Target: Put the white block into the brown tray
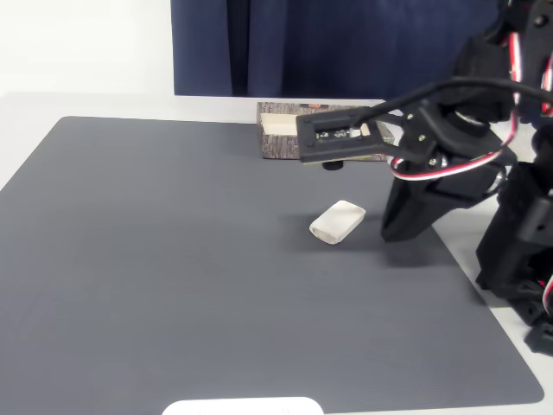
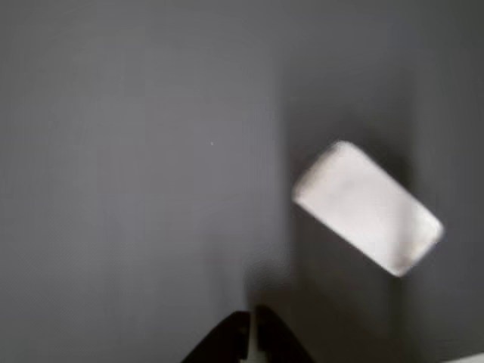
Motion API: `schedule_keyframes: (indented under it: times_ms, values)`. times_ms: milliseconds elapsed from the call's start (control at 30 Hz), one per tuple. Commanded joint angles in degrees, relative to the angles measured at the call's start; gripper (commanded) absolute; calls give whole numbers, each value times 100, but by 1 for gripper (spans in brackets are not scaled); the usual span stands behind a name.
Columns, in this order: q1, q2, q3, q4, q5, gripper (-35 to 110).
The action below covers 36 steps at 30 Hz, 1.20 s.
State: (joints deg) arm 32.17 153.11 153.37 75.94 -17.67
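Dark grey mat point(image 1: 190, 259) over a pale counter point(image 1: 86, 104); white block point(image 1: 337, 222) lying free mid-mat, well short of the brown tray point(image 1: 281, 138) at the far edge; fingers point(image 2: 252, 336) pressed together above, off the block; grasp, carry, release all pending.

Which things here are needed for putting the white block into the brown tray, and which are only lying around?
Needed:
- white block, lying on the mat, not held
- brown tray, at the far edge of the mat
- gripper, above the mat near the block

Only lying around:
- grey mat
- white rounded plate at the near edge
- blue curtain behind
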Motion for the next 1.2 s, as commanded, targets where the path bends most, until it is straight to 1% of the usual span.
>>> schedule_keyframes:
  times_ms: [0,167,400,733,933,1033,1100,1167]
  values:
    - [378,-387,-316,-255,-352,1]
    - [905,-1055,-721,-492,-949,0]
    - [1266,-1986,-1600,-633,-1406,0]
    - [1529,-3138,-2294,-686,-1679,0]
    - [1468,-3366,-2382,-756,-1784,0]
    - [1477,-3393,-2435,-756,-2162,0]
    - [1503,-3419,-2496,-756,-2848,3]
    - [1503,-3437,-2505,-747,-3428,2]
